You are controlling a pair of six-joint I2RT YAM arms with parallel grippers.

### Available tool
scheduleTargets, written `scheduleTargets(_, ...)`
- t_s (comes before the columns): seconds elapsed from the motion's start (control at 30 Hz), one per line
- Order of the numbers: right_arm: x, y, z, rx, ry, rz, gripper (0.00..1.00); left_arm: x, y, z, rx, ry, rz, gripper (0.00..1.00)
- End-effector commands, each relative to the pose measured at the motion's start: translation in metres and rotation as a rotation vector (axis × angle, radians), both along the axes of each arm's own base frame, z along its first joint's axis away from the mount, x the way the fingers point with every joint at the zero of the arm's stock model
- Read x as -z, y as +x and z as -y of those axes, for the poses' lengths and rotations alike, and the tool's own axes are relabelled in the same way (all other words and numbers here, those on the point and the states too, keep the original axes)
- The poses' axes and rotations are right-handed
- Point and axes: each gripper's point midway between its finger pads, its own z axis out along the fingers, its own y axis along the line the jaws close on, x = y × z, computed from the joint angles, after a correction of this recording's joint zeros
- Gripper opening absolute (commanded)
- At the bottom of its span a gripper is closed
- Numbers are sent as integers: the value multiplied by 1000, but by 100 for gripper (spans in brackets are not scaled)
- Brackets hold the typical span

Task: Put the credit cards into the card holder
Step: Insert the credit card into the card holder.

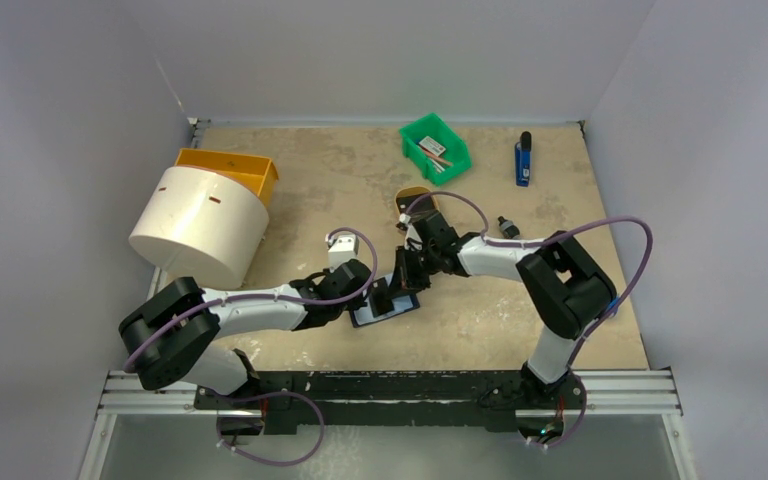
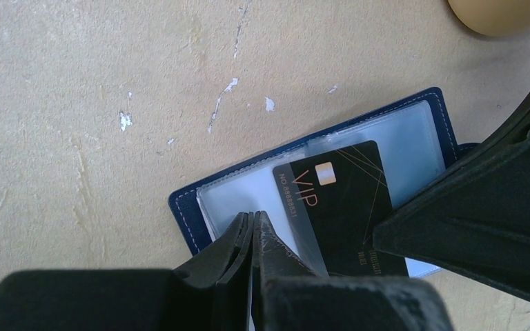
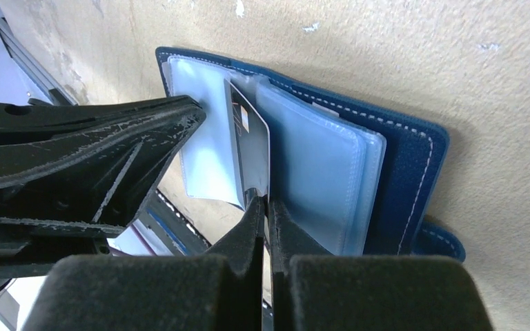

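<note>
The navy card holder [image 1: 392, 312] lies open on the table between both arms, its clear sleeves up. It also shows in the left wrist view [image 2: 185, 205] and the right wrist view [image 3: 408, 165]. A black VIP credit card [image 2: 341, 200] sits partly inside a sleeve and stands on edge in the right wrist view [image 3: 248, 134]. My right gripper [image 3: 265, 203] is shut on the card's near edge and shows from above [image 1: 407, 272]. My left gripper [image 2: 254, 217] is shut on a clear sleeve leaf at the holder's near-left side [image 1: 378, 297].
A tan oval tray [image 1: 412, 199] lies just behind the grippers. A green bin [image 1: 435, 147] and a blue object [image 1: 523, 160] are at the back right. A white cylinder [image 1: 200, 225] and an orange bin [image 1: 230, 168] stand at the left. A small black item [image 1: 507, 226] lies right of the tray.
</note>
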Motion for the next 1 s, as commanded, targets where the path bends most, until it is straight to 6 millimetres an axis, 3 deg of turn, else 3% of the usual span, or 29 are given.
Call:
scheduleTargets(0.0,3,-12,8,-4,-30,-14,0,-3,4,-6,-32,-2,27,0)
scheduleTargets(0.2,4,-15,8,-7,-26,-22,0,-2,3,-7,-36,0,25,0)
scheduleTargets(0.57,11,-17,-13,-33,-14,-46,0,-8,3,-8,-33,-7,32,0)
scheduleTargets(0.97,18,-18,-11,-27,-32,-54,0,-29,-4,-21,-49,0,35,0)
